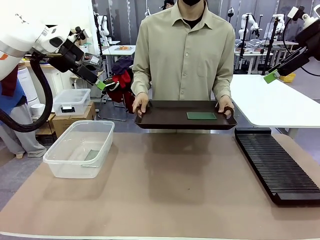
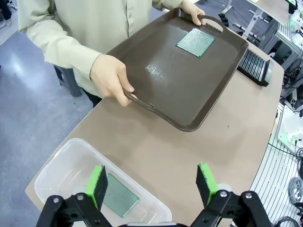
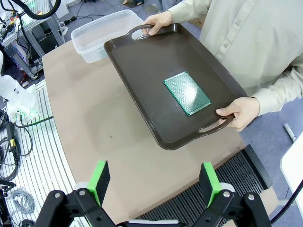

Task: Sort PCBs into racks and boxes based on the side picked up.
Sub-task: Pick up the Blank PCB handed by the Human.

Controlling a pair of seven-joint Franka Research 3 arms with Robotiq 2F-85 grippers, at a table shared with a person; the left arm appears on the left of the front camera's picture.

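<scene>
A person holds a dark brown tray point(image 1: 165, 116) by both handles at the table's far edge. One green PCB point(image 1: 201, 115) lies flat on its right part, also visible as the PCB point(image 2: 195, 42) and PCB point(image 3: 186, 92). A second PCB point(image 2: 120, 195) lies on the bottom of the clear tub point(image 1: 80, 148) at the left. The long black slotted rack point(image 1: 277, 164) runs along the table's right side. My left gripper point(image 1: 101, 84) hangs open high at the left, above the tub. My right gripper point(image 1: 271, 76) is raised at the upper right and stands open, nothing between its fingers.
A white table point(image 1: 275, 100) stands behind the rack at the right. A small lidded clear bin point(image 1: 71, 101) sits on cardboard boxes point(image 1: 70, 120) behind the tub. The person's hands point(image 1: 140, 105) grip the tray's handles. The brown tabletop point(image 1: 170, 185) lies bare in the middle.
</scene>
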